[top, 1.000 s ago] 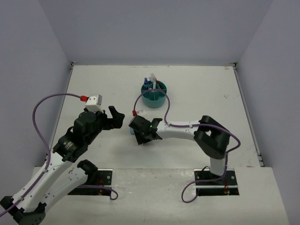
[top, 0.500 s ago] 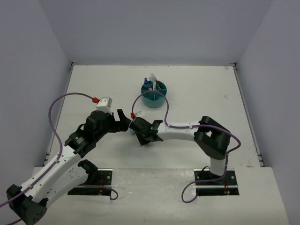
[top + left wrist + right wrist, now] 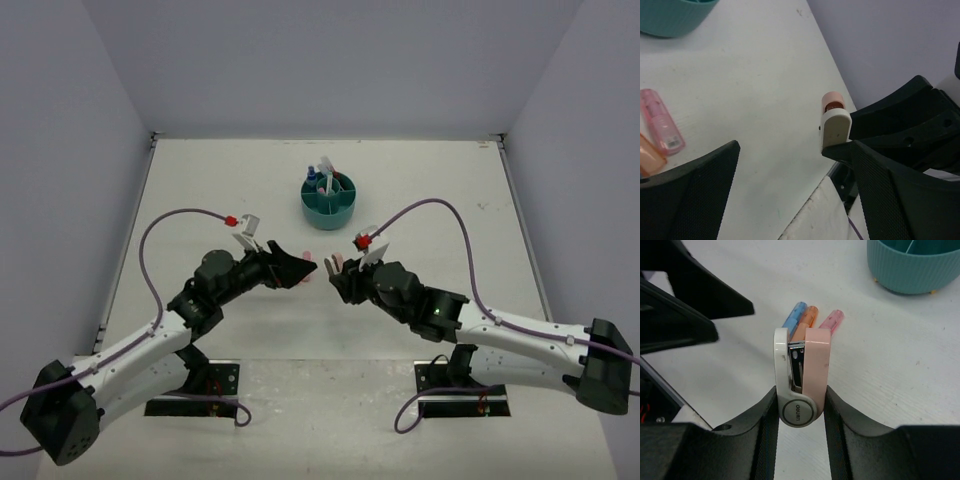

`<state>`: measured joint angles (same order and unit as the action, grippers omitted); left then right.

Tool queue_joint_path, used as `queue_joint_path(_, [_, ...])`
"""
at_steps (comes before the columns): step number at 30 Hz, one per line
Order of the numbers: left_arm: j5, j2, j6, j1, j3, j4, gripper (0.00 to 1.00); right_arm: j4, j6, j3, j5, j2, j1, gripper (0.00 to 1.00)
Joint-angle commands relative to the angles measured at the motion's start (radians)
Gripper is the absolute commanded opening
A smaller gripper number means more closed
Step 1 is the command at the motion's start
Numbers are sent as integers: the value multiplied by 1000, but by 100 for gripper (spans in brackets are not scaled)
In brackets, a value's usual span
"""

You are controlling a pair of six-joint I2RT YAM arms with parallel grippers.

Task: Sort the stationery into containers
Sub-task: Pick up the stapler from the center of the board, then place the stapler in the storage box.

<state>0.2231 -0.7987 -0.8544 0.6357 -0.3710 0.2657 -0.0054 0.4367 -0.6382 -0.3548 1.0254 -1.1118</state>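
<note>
My right gripper (image 3: 800, 395) is shut on a pink and white stapler (image 3: 802, 375), holding it by its hinged end above the table; from above the stapler (image 3: 336, 263) points toward the left arm. My left gripper (image 3: 792, 150) is open, and its black fingers (image 3: 690, 305) hang just left of the stapler (image 3: 835, 120) without touching it. Below the stapler, a blue marker (image 3: 794, 315), an orange marker (image 3: 807, 320) and a pink marker (image 3: 831, 319) lie side by side on the table. The teal organiser (image 3: 328, 200) stands behind them with several pens upright in it.
The white table (image 3: 440, 200) is walled at the back and both sides. Purple cables loop over both arms. The arm bases and their mounting plates sit at the near edge (image 3: 330, 375).
The right gripper closed on the stapler and lifted it off the table while the arm swung out to the right. The left gripper moved right, up to the stapler.
</note>
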Motion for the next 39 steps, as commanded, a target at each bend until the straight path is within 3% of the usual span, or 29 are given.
queue_joint_path(1, [-1, -114, -71, 89, -81, 293, 89, 53, -36, 9, -56, -59, -3, 0])
queue_joint_path(9, [-126, -315, -37, 191, -199, 294, 65, -24, -50, -38, -68, -99, -4, 0])
queue_joint_path(13, [-137, -358, -23, 194, -217, 286, 41, -29, -49, -36, -72, -105, -4, 0])
queue_joint_path(15, [-128, -377, -20, 196, -226, 284, 34, -25, -50, -35, -73, -108, -5, 0])
queue_joint_path(29, [17, -480, 7, 204, -270, 345, 36, -36, -66, -60, -98, -101, -4, 0])
queue_joint_path(30, [20, -479, 10, 204, -271, 344, 34, -38, -66, -59, -101, -103, -5, 0])
queue_joint_path(32, [21, -479, 18, 203, -278, 339, 11, -39, -66, -58, -102, -102, -5, 0])
queue_joint_path(33, [19, -481, 21, 204, -280, 337, 9, -40, -65, -58, -102, -102, -5, 0])
queue_joint_path(34, [8, -481, 45, 205, -296, 319, 1, -45, -63, -57, -101, -102, -4, 4])
queue_joint_path(37, [-50, -486, 154, 203, -357, 256, 0, -72, -53, -53, -129, -105, -3, 88])
queue_joint_path(38, [-96, -495, 243, 202, -392, 200, 0, -95, -43, -51, -181, -109, -3, 99])
queue_joint_path(39, [-131, -514, 340, 201, -448, 152, 0, -133, -20, -56, -242, -111, 5, 99])
